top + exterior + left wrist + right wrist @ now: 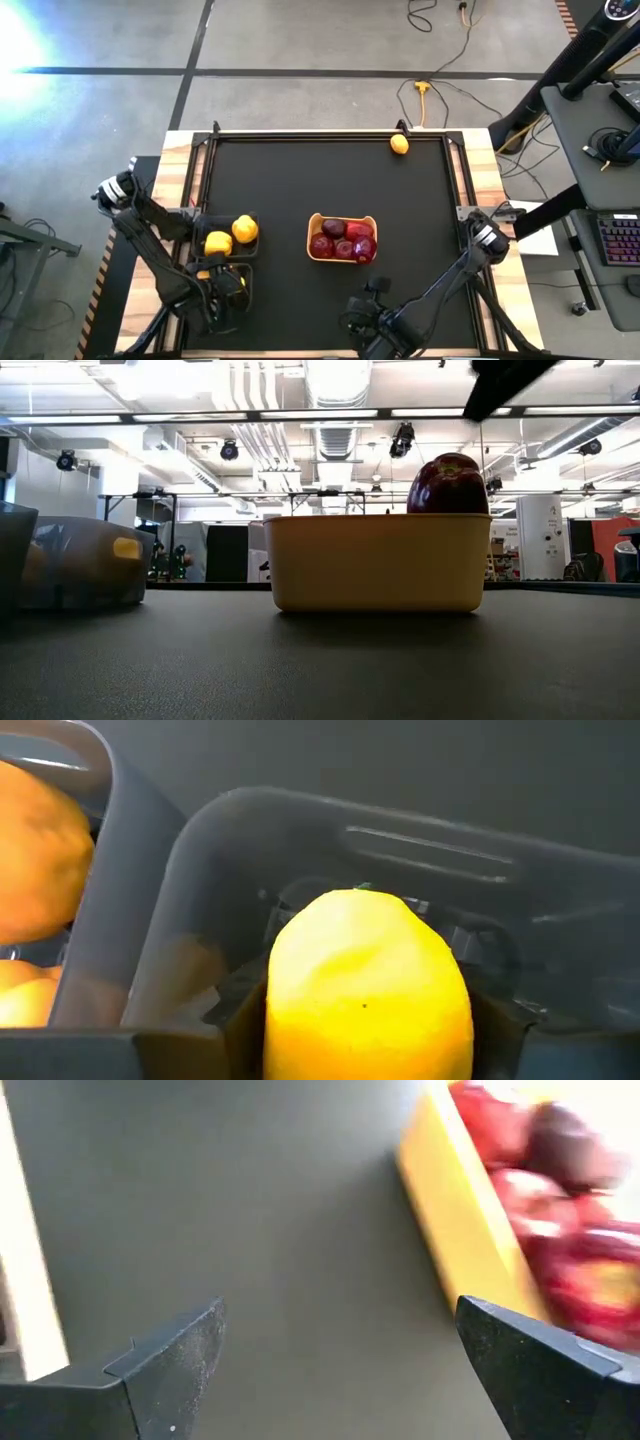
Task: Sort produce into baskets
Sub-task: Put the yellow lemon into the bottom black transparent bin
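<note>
Nearly sorted now: the yellow-tan tray (313, 232) at mid-table carries the dark red fruits (343, 240), piled up to its rim, and just left of the tray one dark bin (252, 245) holds two yellow pieces (231, 235). The left gripper (222, 287) sits over the second dark bin (150, 960), left of the tray and nearer the front edge, its fingers around a yellow lemon (367, 985) low inside the bin walls; whether they are pinching or letting go, I cannot tell. One stray lemon (399, 144) is left, well beyond the tray, right against the table's far rim. The right gripper (340, 1370) hangs spread wide and empty just off the tray's front edge. Bare black mat lies all around the tray, so reaching that stray looks unobstructed, though the rim beside it may crowd the fingers.
</note>
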Controlling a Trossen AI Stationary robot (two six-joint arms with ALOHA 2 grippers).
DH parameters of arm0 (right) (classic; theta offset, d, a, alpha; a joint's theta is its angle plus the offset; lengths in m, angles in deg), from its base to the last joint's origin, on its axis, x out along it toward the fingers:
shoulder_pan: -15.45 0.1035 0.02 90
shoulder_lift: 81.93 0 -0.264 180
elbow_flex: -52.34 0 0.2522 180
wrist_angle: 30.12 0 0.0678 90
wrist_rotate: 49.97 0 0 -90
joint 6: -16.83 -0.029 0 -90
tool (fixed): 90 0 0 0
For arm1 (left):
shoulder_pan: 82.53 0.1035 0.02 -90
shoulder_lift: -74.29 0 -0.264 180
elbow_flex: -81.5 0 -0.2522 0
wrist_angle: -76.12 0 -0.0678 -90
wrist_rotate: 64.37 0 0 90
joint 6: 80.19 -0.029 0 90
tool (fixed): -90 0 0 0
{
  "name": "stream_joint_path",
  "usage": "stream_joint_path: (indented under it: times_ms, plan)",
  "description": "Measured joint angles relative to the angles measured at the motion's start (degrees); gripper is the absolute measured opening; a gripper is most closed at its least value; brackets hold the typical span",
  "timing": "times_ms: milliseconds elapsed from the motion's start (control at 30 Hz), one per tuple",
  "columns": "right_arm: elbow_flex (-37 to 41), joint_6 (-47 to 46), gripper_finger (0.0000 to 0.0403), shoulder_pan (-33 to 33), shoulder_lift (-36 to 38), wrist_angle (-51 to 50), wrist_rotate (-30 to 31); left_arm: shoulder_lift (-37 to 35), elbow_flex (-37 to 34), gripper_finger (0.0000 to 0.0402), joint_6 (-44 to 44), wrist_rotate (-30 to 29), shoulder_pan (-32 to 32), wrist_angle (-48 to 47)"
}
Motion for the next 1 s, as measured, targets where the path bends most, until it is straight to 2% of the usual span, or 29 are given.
stream_joint_path:
  times_ms: [200, 400, 467, 600, 700, 800, 900, 1000]
  plan:
    - [-9.1, -9.3, 0.0386, -1.6, 0.3, -25.7, 0.3, 0.0, 2.7, 0.0274, -2.6, -0.2, -0.1, -2.2]
    - [-6.8, -2.7, 0.0386, -6.6, 5.9, -23.9, 0.0, -0.2, 10.7, 0.0325, -5.6, -1.6, -0.1, -14.3]
    - [-4.8, -2.5, 0.0386, -9.4, 8.2, -26.3, -0.1, -0.3, 13.5, 0.0332, -7.1, -6.0, -0.1, -16.8]
    - [2.1, -1.8, 0.0386, -16.5, 14.7, -26.0, 0.7, -0.6, 17.2, 0.0334, -10.9, -23.2, 0.3, -15.2]
    - [8.4, -4.0, 0.0386, -23.8, 20.7, -26.0, 0.9, -0.4, 17.1, 0.0332, -18.3, -30.9, 2.7, -5.9]
    - [15.1, -6.5, 0.0386, -32.5, 25.6, -25.0, 1.0, 0.3, 14.1, 0.0331, -31.9, -31.9, 6.9, 10.4]
    - [22.0, -5.7, 0.0386, -42.2, 30.5, -19.8, -0.5, 1.7, 9.6, 0.0331, -47.1, -26.1, 12.2, 32.5]
    - [29.0, 1.6, 0.0386, -52.4, 33.7, -7.5, -5.1, 5.0, 4.9, 0.0331, -59.4, -13.9, 17.4, 56.2]
